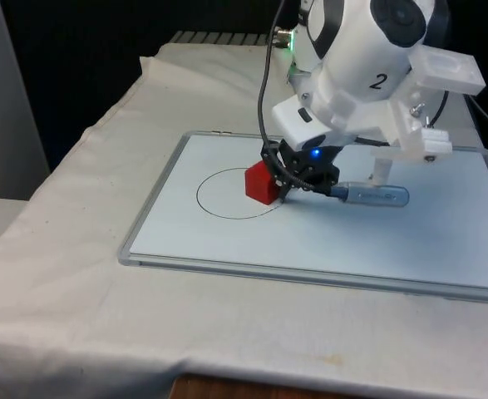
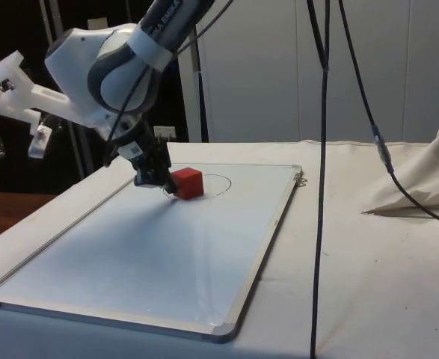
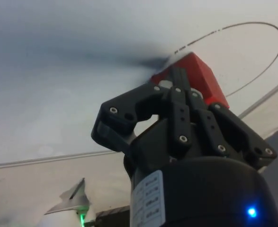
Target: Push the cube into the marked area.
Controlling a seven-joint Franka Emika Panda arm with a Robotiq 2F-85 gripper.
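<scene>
1. On the whiteboard (image 1: 410, 249), the red cube (image 1: 261, 184) sits across the line of the drawn circle (image 1: 214, 195), at the circle's edge on the front view's right, so part of it is already inside.
2. The gripper (image 1: 287, 193) is low over the board and touches the cube's side that faces away from the circle's centre.
3. Its fingers (image 3: 179, 87) are brought together and hold nothing; they work as one pushing tip.
4. From the gripper, the cube lies toward the front view's left, and the circle's centre lies further the same way.
5. I judge that a push in this same line should bring the cube fully inside.
6. A cable plug hangs behind the gripper, apart from the cube.
</scene>
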